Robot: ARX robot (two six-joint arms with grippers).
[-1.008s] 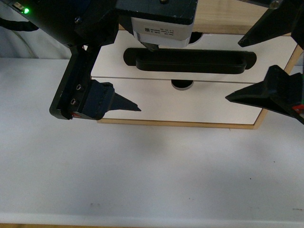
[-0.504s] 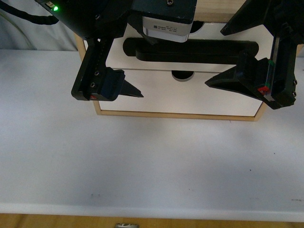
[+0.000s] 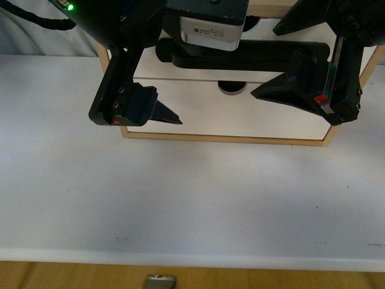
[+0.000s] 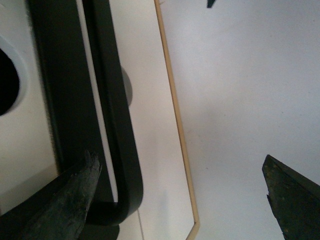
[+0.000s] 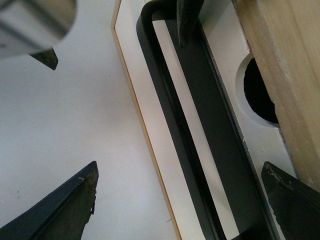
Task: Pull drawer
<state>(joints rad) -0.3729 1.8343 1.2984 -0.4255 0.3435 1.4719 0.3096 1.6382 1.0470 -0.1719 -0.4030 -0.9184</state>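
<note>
Your left gripper (image 4: 179,159) stands with its jaws spread wide; one tapered, matte black finger (image 4: 70,200) lies over the end of the bar handle (image 3: 271,54), the other over the table (image 3: 180,198); whether either touches the bar, you cannot tell. Your right gripper (image 5: 179,166) is likewise spread apart, with the same long, round-cornered black bar between its two pointed fingers. The drawer (image 3: 147,71) sits at the table's far side, centred between your arms; its front is smooth and white, with a half-round notch in the top edge. Below it is a white front (image 3: 271,120) with the same kind of notch; pale wood trim (image 3: 222,139) edges it; the table is matte white.
</note>
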